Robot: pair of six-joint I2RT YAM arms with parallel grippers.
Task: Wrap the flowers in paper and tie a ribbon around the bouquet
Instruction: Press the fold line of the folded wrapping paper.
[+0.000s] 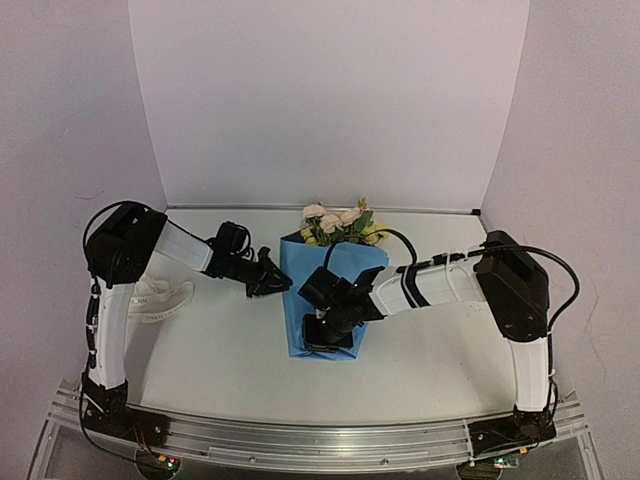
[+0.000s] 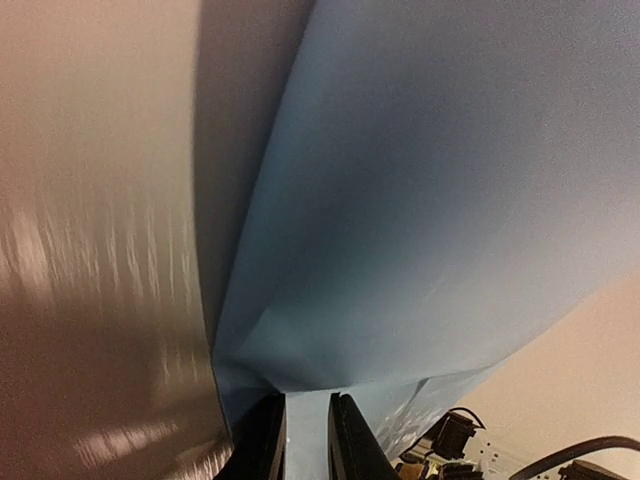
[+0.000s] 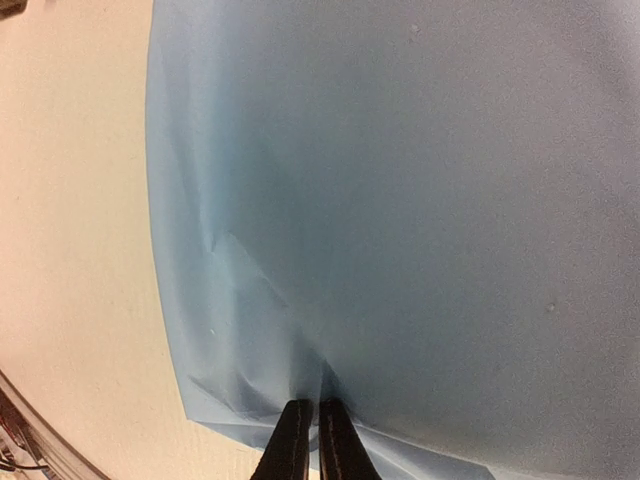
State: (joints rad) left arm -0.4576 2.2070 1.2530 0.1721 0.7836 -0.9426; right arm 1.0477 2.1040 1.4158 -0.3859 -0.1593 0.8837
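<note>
Seeing left arm [image 1: 108,330] upright off its base, bent at the top, forearm running right and slightly down to left gripper [image 1: 268,272]. On its wrist cam: fingers [image 2: 265,450] pinched with only a thin slot between, clamped on paper [image 1: 298,300] edge. Seeing right arm [image 1: 530,370] upright too, forearm stretched left across the middle, wrist tipped down to right gripper [image 1: 328,335]. Tips pressed together there, nipping the same sheet's near edge

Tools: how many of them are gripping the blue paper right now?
2. The left tool pinches the paper at its left edge; the right tool is shut on its near end.
</note>
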